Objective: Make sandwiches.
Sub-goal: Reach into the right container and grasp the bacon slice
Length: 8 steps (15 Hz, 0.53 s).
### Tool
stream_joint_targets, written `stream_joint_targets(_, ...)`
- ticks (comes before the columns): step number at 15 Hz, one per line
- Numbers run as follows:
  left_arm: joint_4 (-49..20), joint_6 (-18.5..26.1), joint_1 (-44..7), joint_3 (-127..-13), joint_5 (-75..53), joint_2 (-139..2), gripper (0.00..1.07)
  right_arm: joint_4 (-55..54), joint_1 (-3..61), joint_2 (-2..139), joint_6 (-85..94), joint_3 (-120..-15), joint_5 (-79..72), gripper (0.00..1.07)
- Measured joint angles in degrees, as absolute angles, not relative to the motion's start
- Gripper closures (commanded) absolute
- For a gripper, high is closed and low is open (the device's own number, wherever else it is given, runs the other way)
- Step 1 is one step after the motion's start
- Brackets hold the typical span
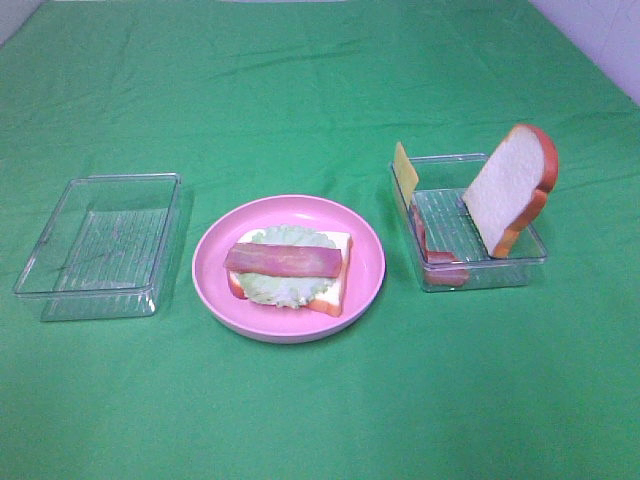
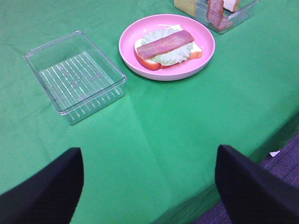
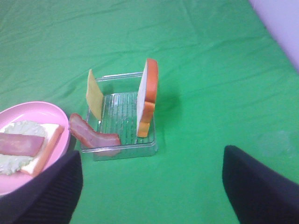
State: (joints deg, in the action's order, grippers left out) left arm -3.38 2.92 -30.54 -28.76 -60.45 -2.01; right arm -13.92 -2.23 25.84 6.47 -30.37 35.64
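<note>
A partly built sandwich lies on the round pink plate (image 1: 365, 265): a bread slice (image 1: 338, 275), lettuce (image 1: 285, 290) and one bacon strip (image 1: 285, 260) on top. The right clear tray (image 1: 480, 275) holds a second bread slice (image 1: 505, 185) leaning upright, a yellow cheese slice (image 1: 405, 168) on edge and another bacon strip (image 1: 440, 262). Neither gripper shows in the exterior view. My left gripper (image 2: 149, 186) is open and empty, well short of the plate (image 2: 205, 51). My right gripper (image 3: 149, 186) is open and empty, short of the tray (image 3: 124, 116) with bread (image 3: 149, 93), cheese (image 3: 94, 95) and bacon (image 3: 93, 135).
An empty clear tray (image 1: 95, 240) stands left of the plate; it also shows in the left wrist view (image 2: 77, 77). Green cloth covers the table. The table's edge and floor show at the lower right of the left wrist view.
</note>
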Motion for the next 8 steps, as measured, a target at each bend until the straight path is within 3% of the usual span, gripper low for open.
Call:
stream_joint_targets(3, -3.38, 2.92, -30.54, -28.76, -60.39, -0.06, 0.32, -17.76, -2.23, 40.91, 9.28, -34.78, 34.09, 0.32)
stream_joint_targets(8, -3.27, 2.92, -30.54, -28.76, -60.45, 0.29, 0.32, -27.90, -2.06, 74.03, 20.74, -54.83, 45.03, 0.32)
